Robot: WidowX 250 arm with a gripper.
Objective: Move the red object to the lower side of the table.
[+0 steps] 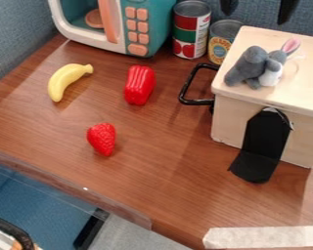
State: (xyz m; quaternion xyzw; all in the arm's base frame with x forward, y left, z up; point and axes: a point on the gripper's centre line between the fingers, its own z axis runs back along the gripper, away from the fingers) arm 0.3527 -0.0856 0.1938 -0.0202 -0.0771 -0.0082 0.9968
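Observation:
Two red things lie on the brown wooden table (pixel 162 128): a red bell pepper (pixel 140 85), upper centre, and a red strawberry (pixel 101 138) below it and to its left, tip pointing down. They do not touch. At the top edge, right of centre, the black gripper (pixel 256 15) shows just its two fingertips, set wide apart with nothing between them. It stands to the upper right of both red things, by the cans and the back of the wooden box.
A yellow banana (pixel 67 80) lies left of the pepper. Behind stand a toy microwave (pixel 123 27) and two cans (pixel 191 30). On the right, a wooden box (pixel 260 110) with a black handle carries a plush toy (pixel 258 66). White tape (pixel 263 237) marks the lower right.

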